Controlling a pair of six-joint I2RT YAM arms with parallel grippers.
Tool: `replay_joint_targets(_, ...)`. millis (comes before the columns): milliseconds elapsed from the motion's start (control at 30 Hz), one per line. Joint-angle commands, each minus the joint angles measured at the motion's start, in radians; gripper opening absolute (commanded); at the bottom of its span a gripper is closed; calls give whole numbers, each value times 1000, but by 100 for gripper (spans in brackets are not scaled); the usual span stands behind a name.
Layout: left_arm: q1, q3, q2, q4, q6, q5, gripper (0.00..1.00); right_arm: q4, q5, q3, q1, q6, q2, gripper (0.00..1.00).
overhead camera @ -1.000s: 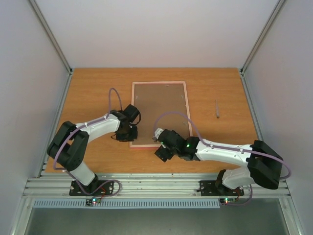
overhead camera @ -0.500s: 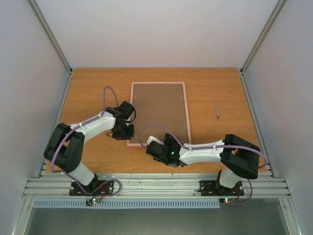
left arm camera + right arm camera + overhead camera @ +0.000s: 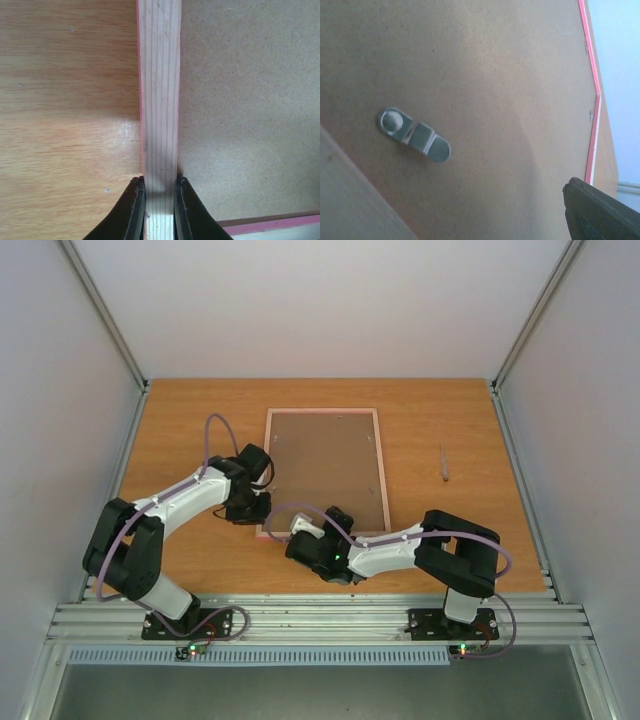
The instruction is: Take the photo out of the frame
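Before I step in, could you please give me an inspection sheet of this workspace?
Surface: wooden table, no spills seen.
Job's things: frame lies face down, brown back up, with a metal turn clip on the back; photo not visible.
Clutter: one thin stick-like item right of the frame, apart from it.
Hands: left hand shut on the frame's left rail; right hand at the frame's near edge, opening unclear.
Cables: purple cables loop off both arms; one arcs over the frame's near-left corner.
Surroundings: white walls; metal rail at the near edge.
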Motion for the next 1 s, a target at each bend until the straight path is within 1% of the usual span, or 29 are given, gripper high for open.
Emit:
replay_joint_targets(0,-1,36,-46,-29,26,59,0,59,64,17,4,-41,55,90)
replay_joint_targets(200,-1,25,-62,-29,15,74,0,73,93,19,4,-48,96,85)
replay_joint_targets(433,12,10,-59,-29,11,67,0,68,109,19,4,-41,90,66)
replay_joint_targets(567,28,13,-46,-29,5,84,1,62,113,18,4,-45,81,59)
replay_joint_targets(700,38,24,-52,-33,-8,99,1,69,113,18,4,-62,65,49)
replay_joint_targets(800,48,27,-63,-36,-18,112,6,69,111,23,4,-69,43,45)
replay_joint_targets(867,57,22,-83,-33,-23,111,11,49,101,34,4,-65,21,40)
replay_joint_targets(900,62,19,-94,-31,-28,111,14,42,97,38,4,-66,9,36)
replay_joint_targets(933,68,14,-108,-28,-31,111,18,33,95,44,5,-68,-3,26)
replay_joint_targets(967,76,10,-122,-26,-38,113,20,26,98,51,4,-69,-14,20)
